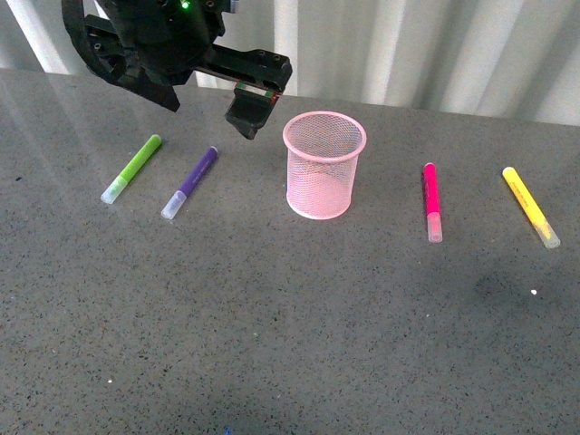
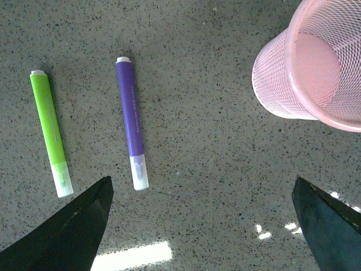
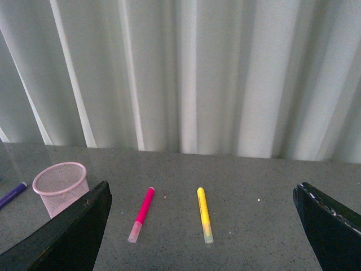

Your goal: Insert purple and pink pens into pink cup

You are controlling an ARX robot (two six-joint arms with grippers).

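The purple pen [image 1: 190, 183] lies on the grey table left of the upright pink cup [image 1: 319, 190], clear cap toward me. The pink pen [image 1: 431, 200] lies right of the cup, cap toward me. My left gripper [image 1: 207, 109] hovers open and empty above the table behind the purple pen, left of the cup's rim. In the left wrist view the purple pen [image 2: 131, 121] and the cup [image 2: 271, 84] lie ahead of the open gripper [image 2: 202, 186]. My right gripper [image 3: 202, 189] is open and empty, high and back from the pink pen [image 3: 142, 213] and the cup [image 3: 59, 189]. It does not show in the front view.
A lime-green marker [image 1: 132, 168] lies left of the purple pen, also in the left wrist view [image 2: 51, 132]. A yellow marker [image 1: 530, 206] lies right of the pink pen, also in the right wrist view [image 3: 204, 214]. A pleated white curtain [image 3: 186, 73] hangs behind the table.
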